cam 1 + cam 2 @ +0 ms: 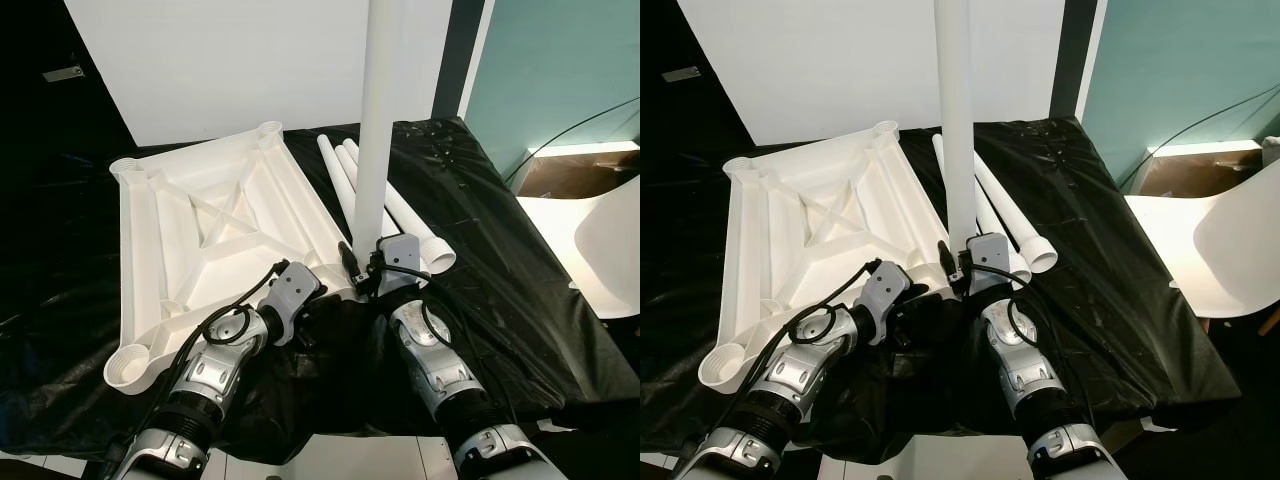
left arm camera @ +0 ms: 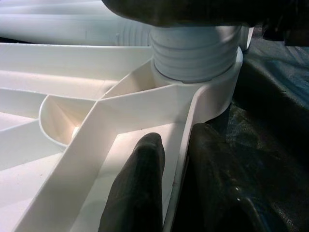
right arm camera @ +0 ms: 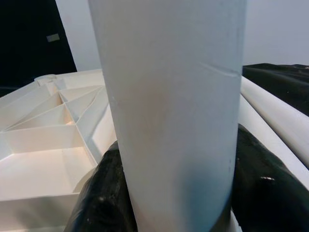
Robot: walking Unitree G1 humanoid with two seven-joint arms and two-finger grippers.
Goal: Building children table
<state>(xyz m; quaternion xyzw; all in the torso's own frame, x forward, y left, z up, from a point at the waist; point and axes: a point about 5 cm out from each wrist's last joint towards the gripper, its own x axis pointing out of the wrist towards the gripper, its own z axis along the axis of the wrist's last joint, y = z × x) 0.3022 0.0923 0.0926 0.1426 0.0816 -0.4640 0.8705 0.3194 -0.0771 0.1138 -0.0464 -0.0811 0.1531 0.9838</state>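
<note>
Upside-down table panel [image 1: 215, 225] sits centre-left of frame. Right gripper [image 1: 372, 262] has its fingers clamped round the upright leg [image 1: 378, 120], whose threaded end is in the near corner socket [image 2: 205, 72]. Left gripper [image 1: 318, 290] fingers straddle the panel rim narrowly, apparently pinching it. Keep the leg plumb while turning; brace the panel. Spare legs [image 1: 400, 215] lie centre-right on black sheeting [image 1: 500, 260]; white wall behind, teal panel upper right.

White wall panel [image 1: 250, 60] behind, teal wall [image 1: 560, 70] right, white chair [image 1: 1230, 240], black sheet [image 1: 500, 250] underneath.
</note>
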